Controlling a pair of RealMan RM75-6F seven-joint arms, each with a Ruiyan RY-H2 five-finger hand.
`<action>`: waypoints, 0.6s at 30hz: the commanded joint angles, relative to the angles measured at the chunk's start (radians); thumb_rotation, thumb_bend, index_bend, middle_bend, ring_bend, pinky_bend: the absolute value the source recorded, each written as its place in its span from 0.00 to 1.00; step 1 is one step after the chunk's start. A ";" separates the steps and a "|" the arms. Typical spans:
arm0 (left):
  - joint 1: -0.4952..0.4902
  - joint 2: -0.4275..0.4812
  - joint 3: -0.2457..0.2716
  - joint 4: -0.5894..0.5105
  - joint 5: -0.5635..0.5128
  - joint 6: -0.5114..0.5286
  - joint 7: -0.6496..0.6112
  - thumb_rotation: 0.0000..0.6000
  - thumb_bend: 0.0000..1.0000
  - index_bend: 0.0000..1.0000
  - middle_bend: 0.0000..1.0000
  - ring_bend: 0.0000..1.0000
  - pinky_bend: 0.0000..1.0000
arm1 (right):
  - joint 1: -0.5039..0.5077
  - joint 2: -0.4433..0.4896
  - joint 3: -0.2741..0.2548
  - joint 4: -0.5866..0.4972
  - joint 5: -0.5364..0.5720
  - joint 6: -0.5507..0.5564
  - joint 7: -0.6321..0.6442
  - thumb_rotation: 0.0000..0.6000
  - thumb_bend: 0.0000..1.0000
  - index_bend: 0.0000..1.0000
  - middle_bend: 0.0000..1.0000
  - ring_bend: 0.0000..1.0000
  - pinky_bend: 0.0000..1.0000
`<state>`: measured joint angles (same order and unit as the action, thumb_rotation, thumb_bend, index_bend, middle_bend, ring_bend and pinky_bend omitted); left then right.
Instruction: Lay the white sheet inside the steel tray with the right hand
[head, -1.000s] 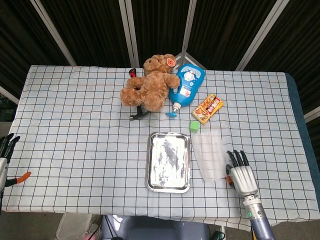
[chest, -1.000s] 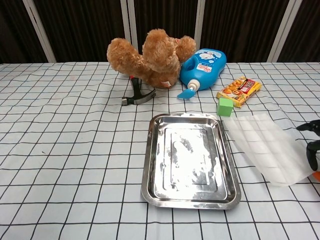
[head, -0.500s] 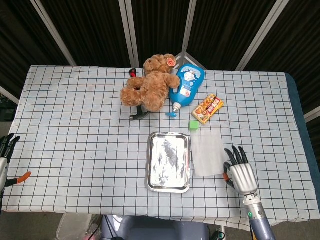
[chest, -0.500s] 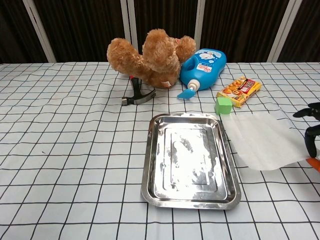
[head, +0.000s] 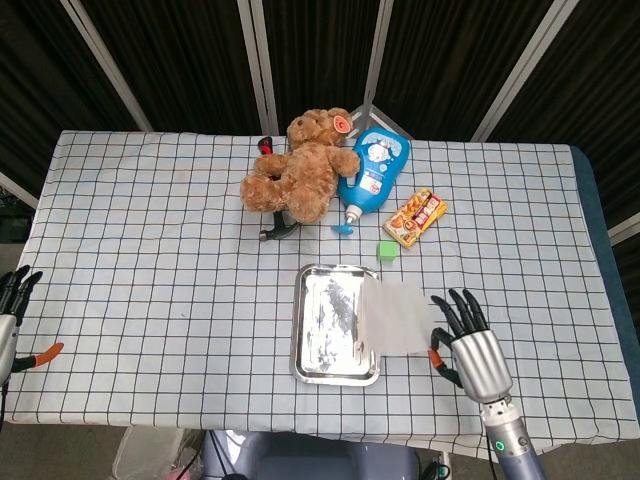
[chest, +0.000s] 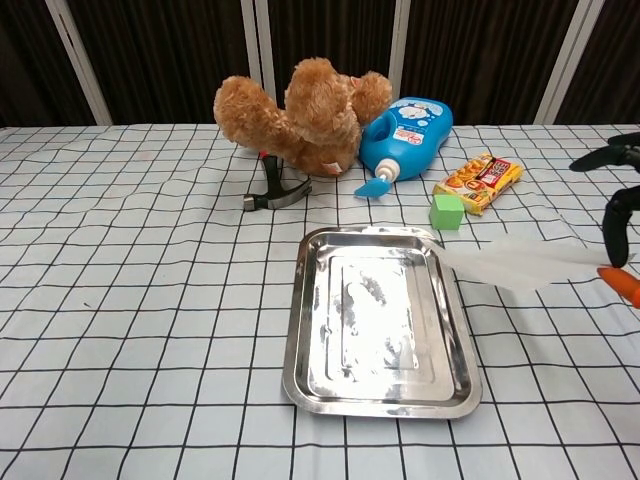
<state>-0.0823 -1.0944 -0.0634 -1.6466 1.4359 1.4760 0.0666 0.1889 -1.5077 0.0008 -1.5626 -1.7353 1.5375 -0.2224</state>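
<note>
The steel tray (head: 301, 330) (chest: 298, 345) lies near the table's front, with nothing in it. The white sheet (head: 398, 315) (chest: 520, 262) hangs lifted and tilted, its left edge just over the tray's right rim. My right hand (head: 468, 352) (chest: 618, 228) grips the sheet's right edge, the orange thumb tip under it and the dark fingers spread above. My left hand (head: 10, 305) hangs at the table's far left edge, fingers apart and holding nothing.
Behind the tray sit a green cube (head: 388, 251) (chest: 448, 212), a snack packet (head: 415, 217) (chest: 478, 181), a blue bottle (head: 374, 170) (chest: 405, 137), a teddy bear (head: 300, 167) (chest: 300, 112) and a hammer (head: 273, 229) (chest: 276, 192) under the bear. Checked cloth covers the table.
The right hand has lifted the sheet off the table and carried it left, from beside the tray to over the tray's right rim. The left hand has not moved.
</note>
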 joint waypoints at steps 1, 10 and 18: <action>0.001 0.000 0.001 -0.001 -0.001 0.000 -0.002 1.00 0.00 0.00 0.00 0.00 0.00 | -0.001 0.011 -0.030 -0.081 -0.051 0.003 -0.045 1.00 0.47 0.67 0.18 0.03 0.00; -0.001 0.005 -0.002 -0.003 -0.009 -0.009 -0.018 1.00 0.00 0.00 0.00 0.00 0.00 | 0.011 -0.048 -0.037 -0.115 -0.042 -0.064 -0.120 1.00 0.47 0.67 0.19 0.03 0.00; -0.005 0.008 0.000 -0.006 -0.014 -0.022 -0.024 1.00 0.00 0.00 0.00 0.00 0.00 | -0.004 -0.113 -0.043 -0.071 0.019 -0.114 -0.196 1.00 0.47 0.67 0.19 0.03 0.00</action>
<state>-0.0874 -1.0863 -0.0638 -1.6526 1.4218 1.4538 0.0423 0.1921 -1.6050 -0.0406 -1.6404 -1.7335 1.4345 -0.3962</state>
